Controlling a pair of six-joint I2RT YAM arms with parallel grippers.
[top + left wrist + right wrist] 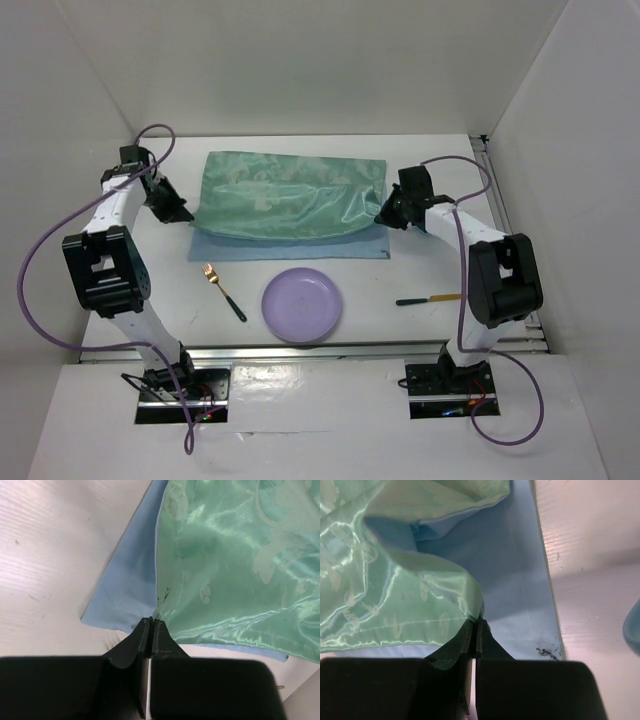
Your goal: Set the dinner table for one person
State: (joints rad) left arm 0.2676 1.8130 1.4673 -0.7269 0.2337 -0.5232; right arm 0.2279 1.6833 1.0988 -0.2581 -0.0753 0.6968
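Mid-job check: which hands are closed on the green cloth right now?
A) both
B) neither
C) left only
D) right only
A: the left hand is shut on the green cloth at its left near corner, and the right hand is shut on its hem at the right end.

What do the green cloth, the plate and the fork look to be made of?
Green cloth: satin-like fabric, going by its bright sheen and soft folds. Plate: probably plastic, an even lilac with a dull gloss. Fork: gold, metallic-looking head; dark handle, perhaps plastic.
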